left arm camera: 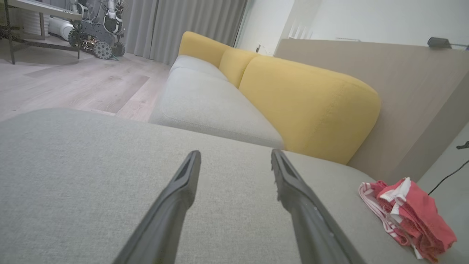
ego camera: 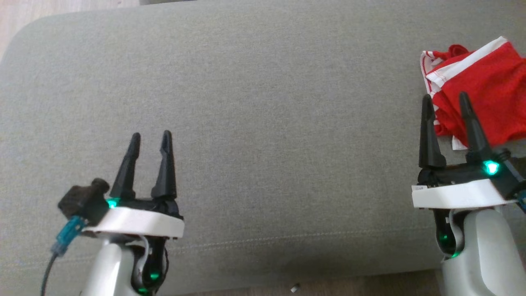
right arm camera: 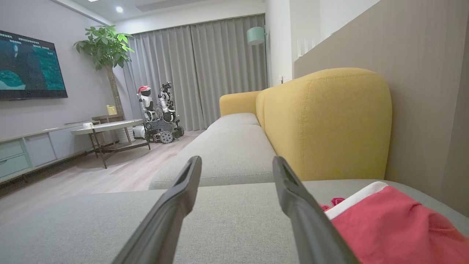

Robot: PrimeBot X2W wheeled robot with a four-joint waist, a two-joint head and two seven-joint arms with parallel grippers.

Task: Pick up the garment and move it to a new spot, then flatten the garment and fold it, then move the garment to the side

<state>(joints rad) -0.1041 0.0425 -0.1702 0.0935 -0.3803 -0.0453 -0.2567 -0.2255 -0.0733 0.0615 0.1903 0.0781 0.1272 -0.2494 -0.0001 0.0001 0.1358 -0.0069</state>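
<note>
Now | garment: crumpled red-and-white heap, upper right of the head view, lying on the grey cushion | left gripper: lower left, fingers spread wide, holding nothing, well apart from the garment | right gripper: lower right, fingers spread wide, holding nothing, at the garment's near edge; contact cannot be told

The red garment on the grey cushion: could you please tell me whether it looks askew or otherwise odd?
Yes: the red garment lies bunched in a heap near the right edge of the grey cushion, with its white trim folded over itself rather than spread flat.
</note>
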